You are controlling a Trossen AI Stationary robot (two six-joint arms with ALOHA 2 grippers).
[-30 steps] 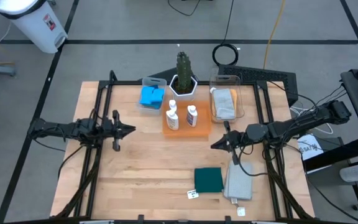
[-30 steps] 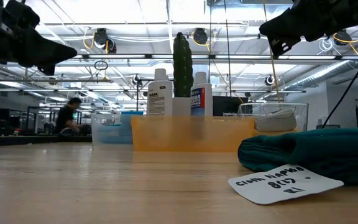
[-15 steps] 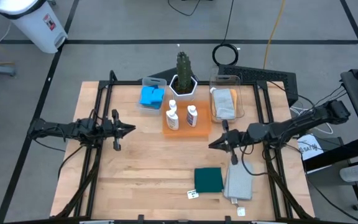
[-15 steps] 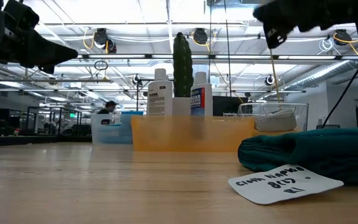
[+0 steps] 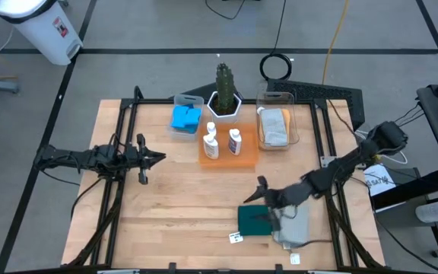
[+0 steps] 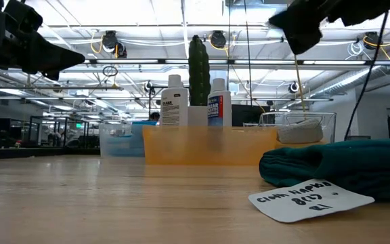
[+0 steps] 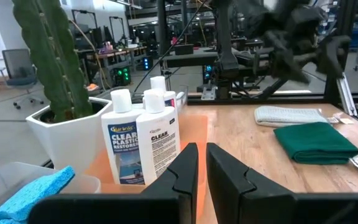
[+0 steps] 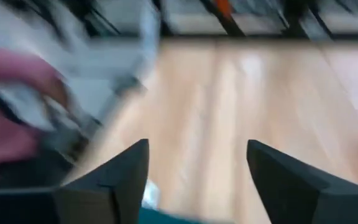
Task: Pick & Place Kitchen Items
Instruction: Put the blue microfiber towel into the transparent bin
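From above I see my right gripper (image 5: pixel 263 199) over the dark green cloth (image 5: pixel 255 220), with the grey cloth (image 5: pixel 293 225) beside it. My left gripper (image 5: pixel 157 158) waits apart. Its wrist view shows fingers nearly pressed together. The right wrist view shows fingers spread wide.

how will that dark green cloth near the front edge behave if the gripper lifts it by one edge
The dark green cloth lies folded in soft, rounded layers, so it will probably droop and unfold. It looks light. Beside the grey cloth, perhaps touching, it might drag that along.
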